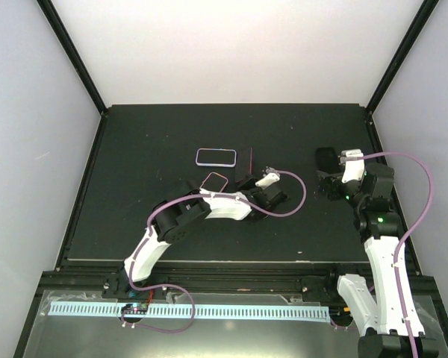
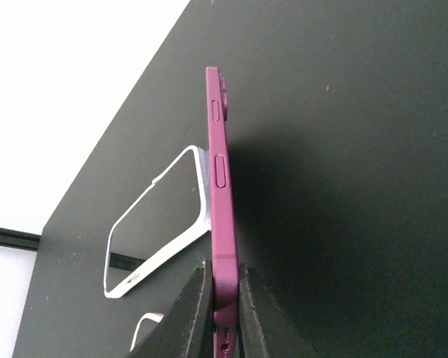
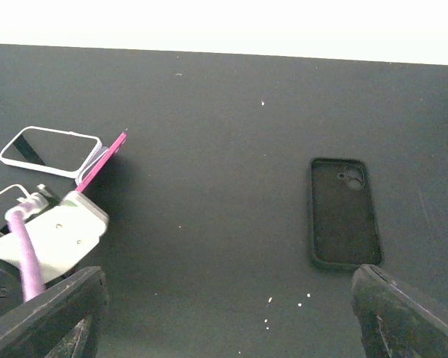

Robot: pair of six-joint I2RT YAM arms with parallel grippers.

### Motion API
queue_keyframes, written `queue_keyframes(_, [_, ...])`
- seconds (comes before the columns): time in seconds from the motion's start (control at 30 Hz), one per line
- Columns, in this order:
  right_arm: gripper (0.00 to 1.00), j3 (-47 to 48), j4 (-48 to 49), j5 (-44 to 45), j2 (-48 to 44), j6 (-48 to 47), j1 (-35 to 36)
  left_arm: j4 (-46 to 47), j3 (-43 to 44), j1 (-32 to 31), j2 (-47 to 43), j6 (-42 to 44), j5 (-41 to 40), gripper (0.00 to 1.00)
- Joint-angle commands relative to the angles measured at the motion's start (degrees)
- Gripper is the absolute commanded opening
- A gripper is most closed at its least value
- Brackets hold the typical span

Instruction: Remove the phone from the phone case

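Holding entry: left gripper (image 2: 224,282), jaws closed on one short end of the magenta phone (image 2: 218,186). The phone stood on its long edge near the middle of the table (image 1: 119,164), somewhat toward the far edge. Whether a thin matching shell was on it could not be told.

Right gripper (image 3: 228,277): fingers spread wide with nothing between them, hovering over the black phone case (image 3: 343,212). The case lay flat and empty toward the right edge.

Also listed: a white-rimmed handset (image 1: 215,156) lying flat beside the phone, and a pink-rimmed handset (image 1: 213,181) nearer the left arm.

Hazards, as judged:
- The phone was pinched at one end only, across its thin faces, so it could pivot or slide out and drop flat on the table.
- A sideways swing could knock the white-rimmed handset.
- The right fingers, low over the case, could nudge it.

View notes:
- The left wrist view alone showed the pinch and the side buttons, and made the white rim seem to touch the phone. The top view showed a gap between them.
- The right wrist view alone showed the case interior and camera cut-out. In the top view, the right gripper hid only the near end of the case.
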Motion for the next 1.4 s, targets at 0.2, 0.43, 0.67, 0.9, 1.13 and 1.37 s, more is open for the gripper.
queue_keyframes(0.2, [0.89, -0.6, 1.5, 0.2, 0.2, 0.3, -0.8, -10.3, 12.2, -2.7, 9.7, -2.6, 3.2, 0.02])
queue_keyframes(0.43, [0.88, -0.7, 1.5, 0.0, 0.3, 0.3, -1.5, -14.4, 14.4, -2.7, 9.6, -6.5, 9.8, 0.33])
queue_keyframes(0.67, [0.89, -0.6, 1.5, -0.8, 0.5, 0.2, -1.7, -13.3, 7.1, -2.0, -1.7, -12.0, 21.7, 0.77])
queue_keyframes(0.9, [0.89, 0.3, 0.4, -1.7, 0.3, 0.3, -1.8, -11.8, -7.7, 2.5, -21.6, -20.8, 32.6, 0.95])
queue_keyframes(1.13, [0.95, 23.3, -15.1, -14.3, 8.7, 7.6, -1.8, -18.2, -19.4, 9.7, -33.8, -25.0, 37.6, 0.99])
queue_keyframes(1.37, [0.97, 48.1, -29.6, -22.1, 17.8, 18.7, -1.7, -21.4, -21.8, 15.7, -32.2, -23.3, 42.8, 0.99])
